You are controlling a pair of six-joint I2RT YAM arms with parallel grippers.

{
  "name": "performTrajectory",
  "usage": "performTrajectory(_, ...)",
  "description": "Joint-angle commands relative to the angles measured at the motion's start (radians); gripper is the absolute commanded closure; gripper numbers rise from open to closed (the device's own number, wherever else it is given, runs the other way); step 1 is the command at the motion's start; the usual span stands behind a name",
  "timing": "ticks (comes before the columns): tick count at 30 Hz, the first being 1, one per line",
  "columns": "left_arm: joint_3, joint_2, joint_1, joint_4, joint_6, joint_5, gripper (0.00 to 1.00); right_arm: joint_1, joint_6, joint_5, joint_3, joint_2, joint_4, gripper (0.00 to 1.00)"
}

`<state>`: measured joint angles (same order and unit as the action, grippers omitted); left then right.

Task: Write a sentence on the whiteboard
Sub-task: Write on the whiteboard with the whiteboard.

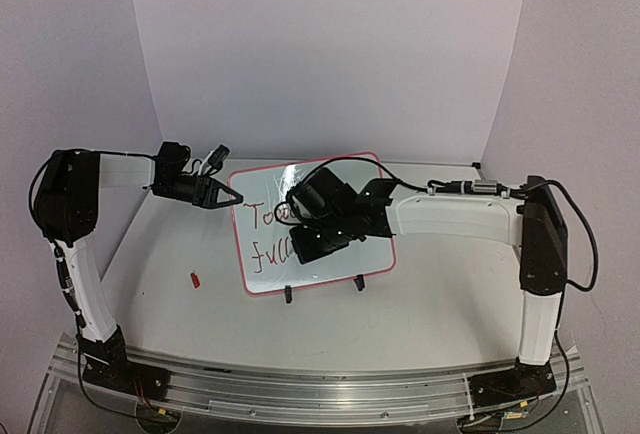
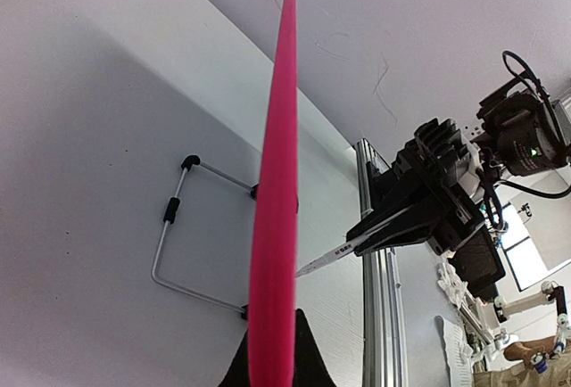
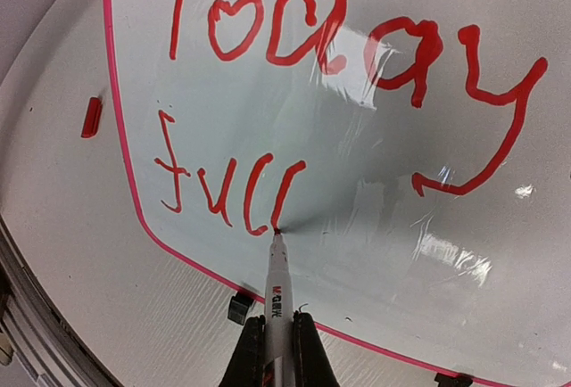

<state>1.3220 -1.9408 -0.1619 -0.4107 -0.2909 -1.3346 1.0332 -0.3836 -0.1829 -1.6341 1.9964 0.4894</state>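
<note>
Top external: the whiteboard's [image 1: 330, 269] long axis runs 9 to 3 o'clock. Left gripper [image 1: 235, 197] pinches its edge; right gripper [image 3: 278, 317] clamps a marker [image 3: 277, 271].

The whiteboard [image 1: 320, 272] stands in the middle of the tabletop [image 1: 430, 309], leaning back a little. It is white and shiny, with a thin pink-red frame [image 1: 239, 244] and round corners. Two small black feet [image 1: 288, 295] hold its bottom edge on the tabletop. Red writing [image 3: 268, 39] says "Today" on top. Under it, low on the left, are the red letters "fucc" [image 3: 232, 193].
</note>
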Motion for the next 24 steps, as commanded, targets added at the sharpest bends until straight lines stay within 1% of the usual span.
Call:
performTrajectory(1,0.007,-0.031,-0.034,-0.011,-0.08,0.097,1.0,-0.013,-0.007,-0.067,0.02,-0.026,0.027,1.0)
performTrajectory(11,0.007,-0.029,-0.034,-0.01,-0.08,0.094,1.0,-0.014,-0.002,-0.08,0.019,-0.041,0.031,1.0)
performTrajectory(17,0.006,-0.032,-0.034,-0.008,-0.08,0.089,1.0,-0.014,-0.006,-0.004,-0.001,-0.063,0.032,1.0)
performTrajectory(24,0.007,-0.028,-0.034,-0.008,-0.08,0.089,1.0,-0.014,-0.019,0.069,0.016,-0.129,0.023,1.0)
